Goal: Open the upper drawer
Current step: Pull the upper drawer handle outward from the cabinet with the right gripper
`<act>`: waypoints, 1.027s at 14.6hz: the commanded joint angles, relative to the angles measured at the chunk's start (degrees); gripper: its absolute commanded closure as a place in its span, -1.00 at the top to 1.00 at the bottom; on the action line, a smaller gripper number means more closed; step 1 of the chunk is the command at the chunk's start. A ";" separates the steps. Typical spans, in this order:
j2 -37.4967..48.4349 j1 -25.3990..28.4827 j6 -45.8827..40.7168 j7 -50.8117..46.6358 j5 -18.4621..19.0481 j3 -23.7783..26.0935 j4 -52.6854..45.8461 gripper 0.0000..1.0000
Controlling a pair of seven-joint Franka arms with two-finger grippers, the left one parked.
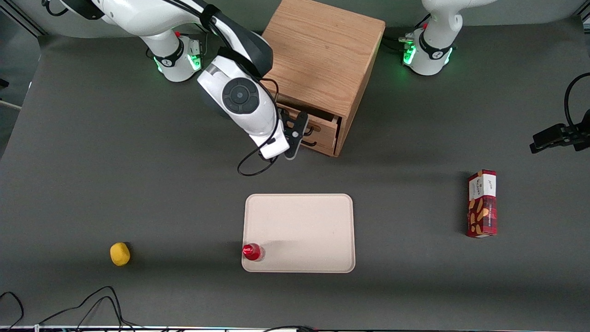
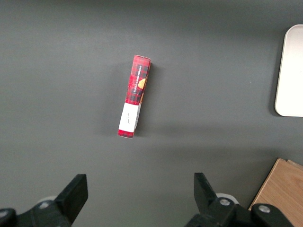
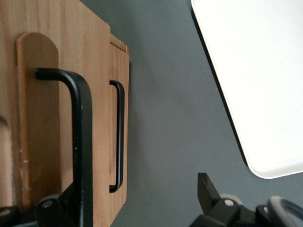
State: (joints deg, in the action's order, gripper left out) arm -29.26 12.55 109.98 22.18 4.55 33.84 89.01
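Now the gripper (image 1: 298, 134) straddles the upper drawer (image 1: 317, 122) handle, jaws apart.

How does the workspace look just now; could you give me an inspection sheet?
Surface: dark grey table, flat and dry.
Job's things: upper drawer in the wooden cabinet, its black handle above the lower drawer.
Clutter: beige tray with a red-capped bottle at its edge; yellow lump toward the working arm's end; red box toward the parked arm's end.
Grippers: claw open in front of the drawers, with the upper handle between its fingers.
Cables: wrist cable loop; loose black cables at the near table edge.
Surroundings: grey wall behind, floor past the table's left edge.
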 commanded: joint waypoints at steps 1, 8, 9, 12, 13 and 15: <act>-1.41 0.02 0.23 1.02 1.08 0.00 -1.99 1.00; -3.17 -0.33 0.23 2.95 0.73 -2.11 -5.51 1.00; -3.43 -0.50 0.23 3.39 0.64 -2.98 -5.95 1.00; -4.31 -0.68 0.23 5.06 0.55 -3.95 -7.44 1.00; -4.92 -0.77 0.23 5.15 0.55 -3.95 -8.14 1.00; -5.37 -0.77 0.23 5.33 0.55 -4.56 -9.29 1.00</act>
State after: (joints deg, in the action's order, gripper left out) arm -32.75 11.71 110.24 26.05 4.55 29.52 82.82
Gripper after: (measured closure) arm 0.000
